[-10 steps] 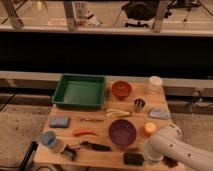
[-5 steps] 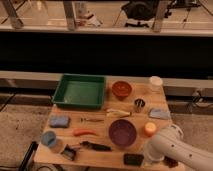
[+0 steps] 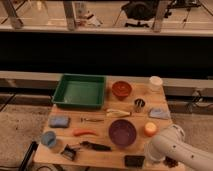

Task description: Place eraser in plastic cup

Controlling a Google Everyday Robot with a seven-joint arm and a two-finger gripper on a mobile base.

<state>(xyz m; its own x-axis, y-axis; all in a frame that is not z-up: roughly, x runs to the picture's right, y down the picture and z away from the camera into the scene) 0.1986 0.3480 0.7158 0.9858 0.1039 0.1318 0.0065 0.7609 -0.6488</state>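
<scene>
Near the front edge of the table [image 3: 107, 156], just in front of the purple bowl [image 3: 122, 132] and a touch to its right, the eraser [image 3: 134, 161] lies flat on the wood. Right of the bowl and nearer me, the white arm [image 3: 175, 147] bends down over the table's corner. Its gripper [image 3: 150, 158] sits at the arm's low end, just beside the eraser's right end and mostly hidden behind the arm's own casing. The pincer is fully closed; from where I stand I can't tell whether it has pinched the eraser or merely come together next to it. The blue cup [image 3: 49, 139] stands upright far to the bowl's left, by the table's left edge and well apart from the eraser. Between that cup and the bowl lies a black-handled tool [image 3: 95, 146], with an orange-red piece [image 3: 84, 132] just behind it. Further left of the bowl and a little behind is a blue sponge [image 3: 59, 121]. Just right of the bowl sits a small orange thing [image 3: 150, 129]. Behind the bowl stand a dark metal cup [image 3: 139, 104] and a brown bowl [image 3: 121, 89]. Behind and to its left is a green tray [image 3: 80, 91]; behind and to its right are a white-lidded jar [image 3: 156, 83] and a blue-grey pad [image 3: 159, 113].
</scene>
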